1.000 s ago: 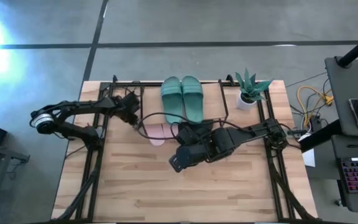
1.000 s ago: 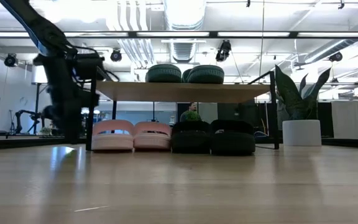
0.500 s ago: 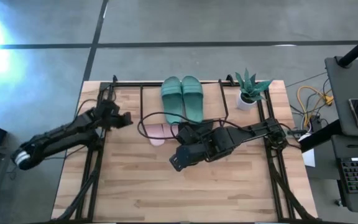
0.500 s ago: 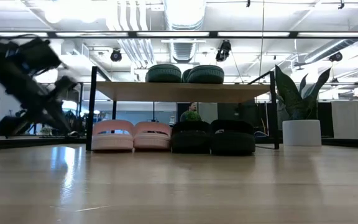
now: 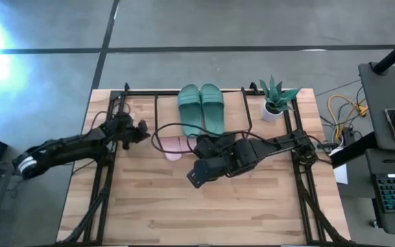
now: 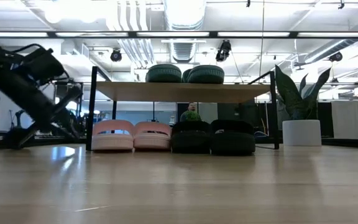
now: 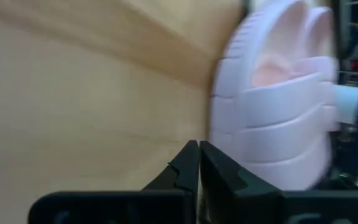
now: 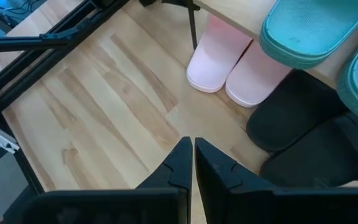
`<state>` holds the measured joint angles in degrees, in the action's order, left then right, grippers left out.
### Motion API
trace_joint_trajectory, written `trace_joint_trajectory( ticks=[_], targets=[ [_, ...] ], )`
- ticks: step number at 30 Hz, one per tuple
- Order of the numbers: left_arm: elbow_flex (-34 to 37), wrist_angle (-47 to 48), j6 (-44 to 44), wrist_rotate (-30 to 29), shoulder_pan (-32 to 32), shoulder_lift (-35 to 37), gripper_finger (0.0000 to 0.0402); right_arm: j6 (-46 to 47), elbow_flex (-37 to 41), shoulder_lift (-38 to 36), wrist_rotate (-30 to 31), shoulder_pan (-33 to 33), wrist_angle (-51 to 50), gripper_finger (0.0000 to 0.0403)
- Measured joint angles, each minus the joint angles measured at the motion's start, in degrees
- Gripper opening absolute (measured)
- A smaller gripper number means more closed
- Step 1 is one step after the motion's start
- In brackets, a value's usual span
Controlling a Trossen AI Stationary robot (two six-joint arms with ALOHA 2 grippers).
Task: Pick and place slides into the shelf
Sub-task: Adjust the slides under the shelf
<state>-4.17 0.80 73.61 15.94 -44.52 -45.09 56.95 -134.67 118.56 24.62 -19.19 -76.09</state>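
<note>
The shelf stands at the table's far side on thin black legs. The dark green slides lie side by side on its top board. Under the board, the pink pair and the black pair rest on the table, heels toward the near edge. My left gripper is shut, left of the pink pair and touching nothing. My right gripper is shut and hangs over the table just near of the shelf. Its arm hides the black pair from above. The right wrist view shows the pink and black slides.
A potted plant stands on the table at the shelf's right end. Black cables loop near the pink slides. Dark rails run along both table sides. Bare wood stretches from the shelf to the near edge.
My left arm has dropped from a raised, bent pose beside the shelf's left end and stretched out low toward the table's left edge. Its gripper drew a little away from the shelf, then edged back toward it. The slides and my right arm have stayed put.
</note>
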Motion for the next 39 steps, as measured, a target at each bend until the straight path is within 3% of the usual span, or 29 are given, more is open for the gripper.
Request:
trace_joint_trajectory(
  ticks=[4, 12, 26, 33, 37, 39],
  targets=[
    [-1.39, -7.76, -0.06, 0.09, -0.01, -6.36, 0.0, 0.02, 0.0, 0.0, 0.0, -0.02, -0.12, 0.0012],
    [-6.37, -8.42, -0.18, -0.04, -0.03, -21.54, 0.0, 0.02, 0.0, 0.0, -0.01, -0.01, -0.18, 0.0012],
    [-21.31, -12.23, -10.04, 0.53, -0.14, -37.39, 0.0, 3.26, 0.0, -0.02, 0.02, -0.01, -1.79, 0.0012],
    [-18.87, -8.98, -12.8, -2.22, -0.24, -34.34, 0.0, 6.79, 0.0, -0.02, 1.01, -0.03, -5.89, 0.0012],
    [-17.12, -2.08, -14.47, -3.87, -0.67, -26.98, 0.0, 10.35, 0.0, -0.02, 2.84, 0.36, -10.66, 0.0012],
    [-16.09, -1.76, -14.43, -1.02, -0.65, -20.97, 0.0, 11.99, 0.0, -0.4, 3.54, 0.97, -13.73, 0.0012]
  ],
)
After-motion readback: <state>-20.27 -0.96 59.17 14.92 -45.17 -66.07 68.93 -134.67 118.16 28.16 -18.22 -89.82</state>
